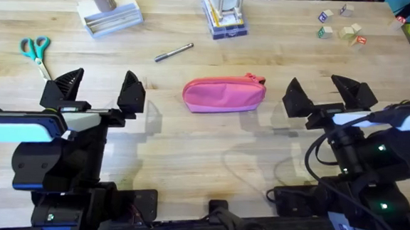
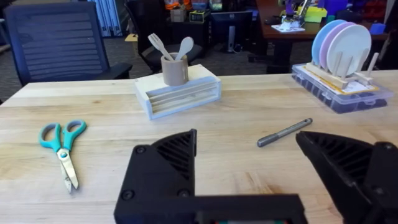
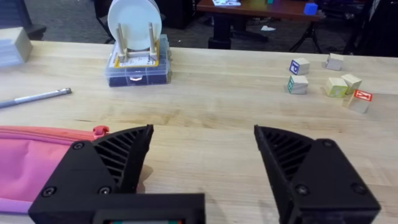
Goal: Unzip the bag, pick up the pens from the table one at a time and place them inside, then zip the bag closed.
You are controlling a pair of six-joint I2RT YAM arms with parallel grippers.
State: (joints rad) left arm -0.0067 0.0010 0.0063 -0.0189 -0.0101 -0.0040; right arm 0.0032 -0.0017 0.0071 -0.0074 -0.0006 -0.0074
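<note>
Overhead view: tabletop carries the bag at centre, zipper seemingly closed, pull tab toward the right arm, handy for unzipping. Left tool and right tool flank it, both spread apart and empty. One pen lies just beyond the bag.

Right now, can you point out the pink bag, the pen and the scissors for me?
pink bag (image 1: 222, 95), overhead view, middle of its fabric side.
pen (image 1: 174, 52), overhead view, middle of its silver barrel.
scissors (image 2: 62, 141), left wrist view, teal handles near the pivot.
</note>
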